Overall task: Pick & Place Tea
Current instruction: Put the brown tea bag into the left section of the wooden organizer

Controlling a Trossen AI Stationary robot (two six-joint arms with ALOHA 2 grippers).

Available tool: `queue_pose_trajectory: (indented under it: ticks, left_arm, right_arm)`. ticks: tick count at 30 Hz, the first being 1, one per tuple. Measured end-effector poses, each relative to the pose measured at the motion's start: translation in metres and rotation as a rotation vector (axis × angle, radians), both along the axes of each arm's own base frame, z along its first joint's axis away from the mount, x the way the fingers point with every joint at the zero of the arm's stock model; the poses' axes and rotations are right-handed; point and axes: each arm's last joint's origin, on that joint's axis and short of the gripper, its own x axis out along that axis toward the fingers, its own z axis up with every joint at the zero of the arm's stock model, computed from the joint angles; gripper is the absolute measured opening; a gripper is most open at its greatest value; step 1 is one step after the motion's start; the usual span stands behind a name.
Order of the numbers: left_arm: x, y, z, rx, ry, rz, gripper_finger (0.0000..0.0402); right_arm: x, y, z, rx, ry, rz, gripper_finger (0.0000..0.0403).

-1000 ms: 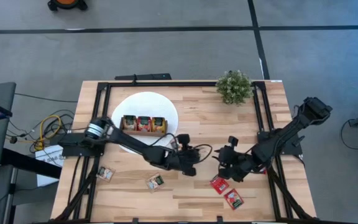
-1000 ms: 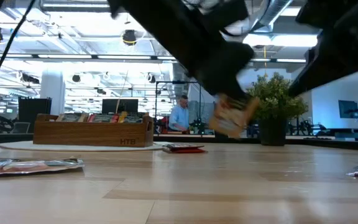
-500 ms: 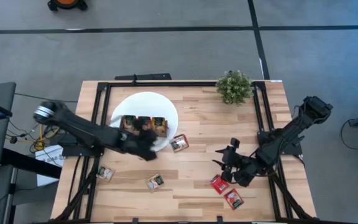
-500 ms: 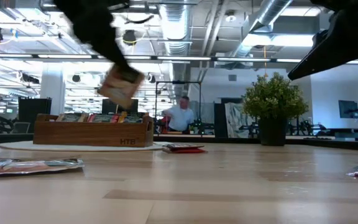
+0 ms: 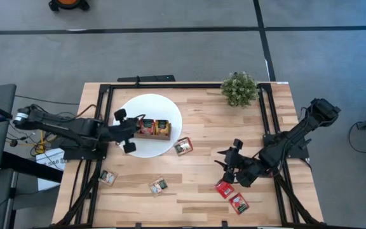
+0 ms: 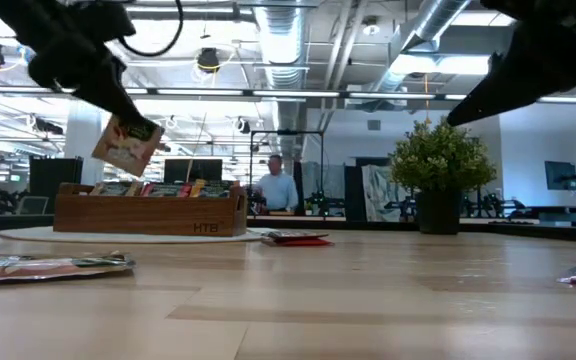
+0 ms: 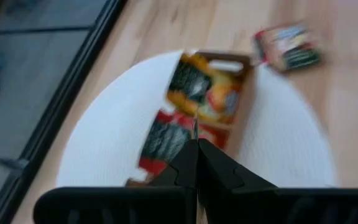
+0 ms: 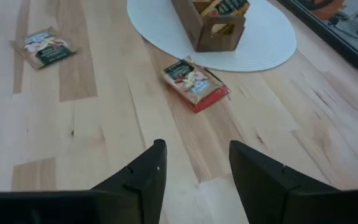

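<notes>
Pale wood-grain table (image 5: 202, 184), glossy sachets (image 8: 194, 83)

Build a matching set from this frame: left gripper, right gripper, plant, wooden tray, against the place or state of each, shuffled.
1. left gripper
2. right gripper
3. potted plant
4. wooden tray

A. sits on the white disc
B. jaws open, over bare table near two red sachets
C. jaws shut on a sachet held in the air
D. stands at the table's far edge

Pairs: 1-C, 2-B, 3-D, 4-A
</notes>
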Motion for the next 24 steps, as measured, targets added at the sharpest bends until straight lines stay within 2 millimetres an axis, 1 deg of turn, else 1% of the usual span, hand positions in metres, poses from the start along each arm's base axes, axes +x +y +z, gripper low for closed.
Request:
queue_pose_trajectory:
  ticks: [6, 8, 15, 19, 24]
  left_arm:
    - [0.005, 0.014, -0.005, -0.007, 0.041, 0.074, 0.0000]
    - [0.006, 0.018, -0.010, -0.007, 0.081, 0.094, 0.0000]
    - [0.017, 0.027, -0.023, -0.049, 0.184, 0.101, 0.0000]
    - [0.020, 0.029, -0.021, -0.049, 0.224, 0.115, 0.0000]
    - [0.017, 0.029, -0.014, -0.063, 0.191, 0.134, 0.0000]
  right_arm:
    - [0.003, 0.003, 0.002, 0.005, -0.014, 0.049, 0.0165]
    - [0.004, 0.004, 0.003, 0.000, -0.017, 0.057, 0.0164]
    - [0.004, 0.004, 0.003, 0.003, -0.015, 0.063, 0.0166]
    - [0.004, 0.004, 0.003, 0.004, -0.016, 0.063, 0.0165]
    - [0.004, 0.004, 0.003, 0.015, -0.007, 0.075, 0.0164]
